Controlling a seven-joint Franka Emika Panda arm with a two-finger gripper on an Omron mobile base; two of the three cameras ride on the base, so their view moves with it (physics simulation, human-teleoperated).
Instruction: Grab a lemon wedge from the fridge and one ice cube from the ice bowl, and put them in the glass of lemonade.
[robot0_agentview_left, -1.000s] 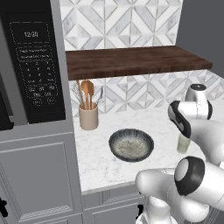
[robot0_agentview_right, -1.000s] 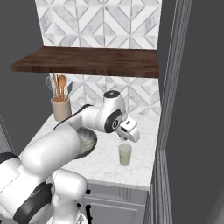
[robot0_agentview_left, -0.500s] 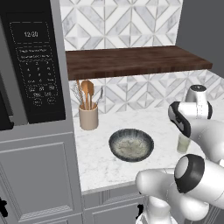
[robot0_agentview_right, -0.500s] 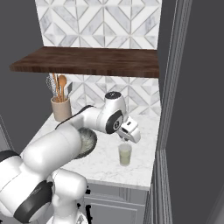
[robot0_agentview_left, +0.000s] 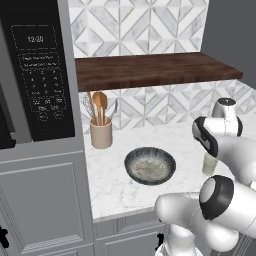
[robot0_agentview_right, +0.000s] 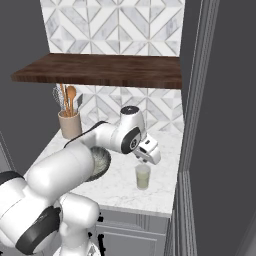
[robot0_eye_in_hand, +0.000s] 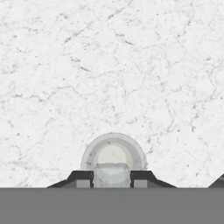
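Glass of lemonade (robot0_agentview_right: 143, 176): small clear tumbler w/ pale yellow-green drink, upright on the white marble worktop (robot0_agentview_right: 120, 187), near its right end by the dark fridge wall (robot0_agentview_right: 220, 125).
Tool (robot0_eye_in_hand: 112, 177): hangs over the glass, pointing down; in the hand view the glass rim sits as a ring centred just beyond the two dark tips.
Tool state: jaws stand narrow w/ a pale, see-through block between them, prob. the ice cube (robot0_eye_in_hand: 112, 175); block fills the gap, so it looks gripped, but can't be sure the hold is firm.
Key relation: ice cube lies almost straight above the glass mouth, slightly to the near side of its centre; drop path looks clear, no tilt needed.
Ice bowl (robot0_agentview_left: 150, 165): wide shallow dark-rimmed bowl, on the worktop to the arm's left, well apart from the glass.
Utensil crock (robot0_agentview_left: 101, 133): beige, w/ wooden spoons, at the back left; out of the way.
Lemon wedge: can't tell from these views if it is in the drink.
Next move (my guess): part the jaws so the cube falls in.
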